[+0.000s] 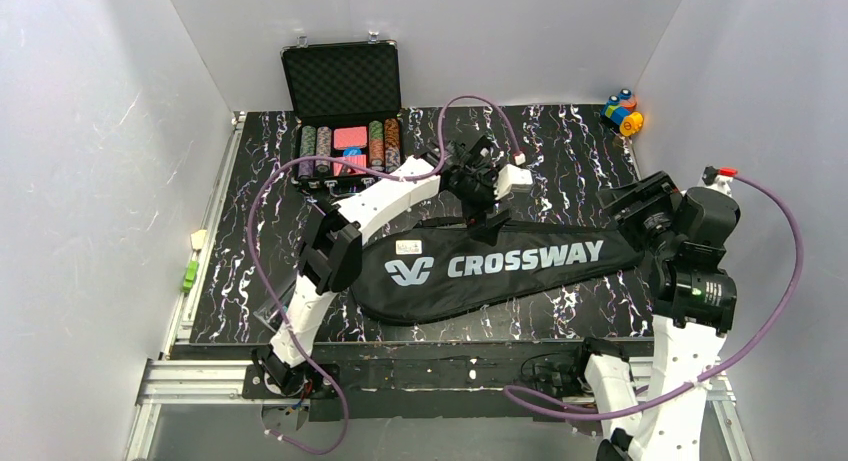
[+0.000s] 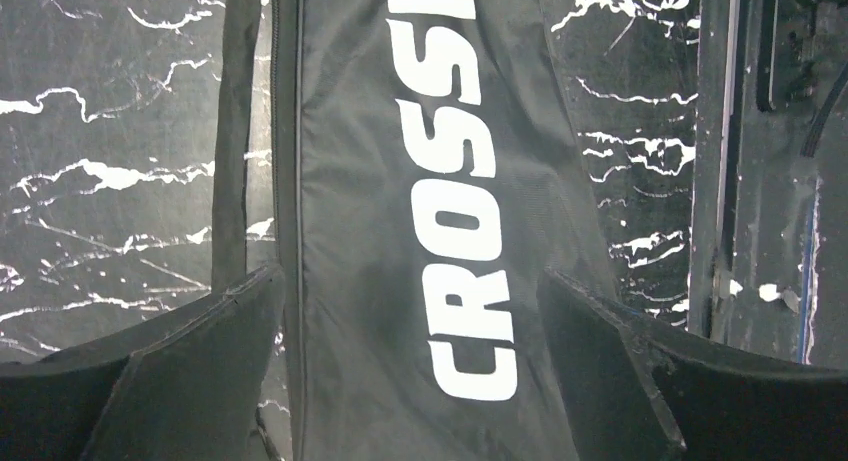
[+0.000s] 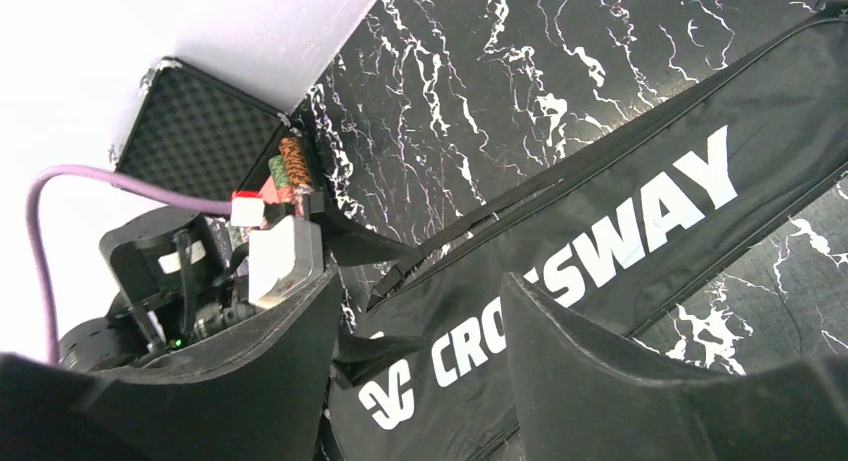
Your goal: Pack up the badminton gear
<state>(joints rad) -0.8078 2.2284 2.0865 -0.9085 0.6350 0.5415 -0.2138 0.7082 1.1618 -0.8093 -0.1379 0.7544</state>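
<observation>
The black racket-shaped bag [image 1: 500, 271] lettered CROSSWAY lies flat across the middle of the marbled table, wide end to the left and narrow end to the right. My left gripper [image 1: 488, 219] hovers over the bag's far edge. In the left wrist view its fingers [image 2: 200, 371] stand wide apart above the bag [image 2: 380, 181], open and empty. My right gripper [image 1: 632, 206] is by the bag's narrow end. It is open too, and the bag [image 3: 620, 241] shows beyond its fingers [image 3: 600, 371].
An open black case of poker chips [image 1: 345, 146] stands at the back, behind the left arm. Small colourful toy blocks [image 1: 622, 113] sit in the back right corner. The bag's strap [image 2: 232, 131] lies along its far edge. White walls close in the table.
</observation>
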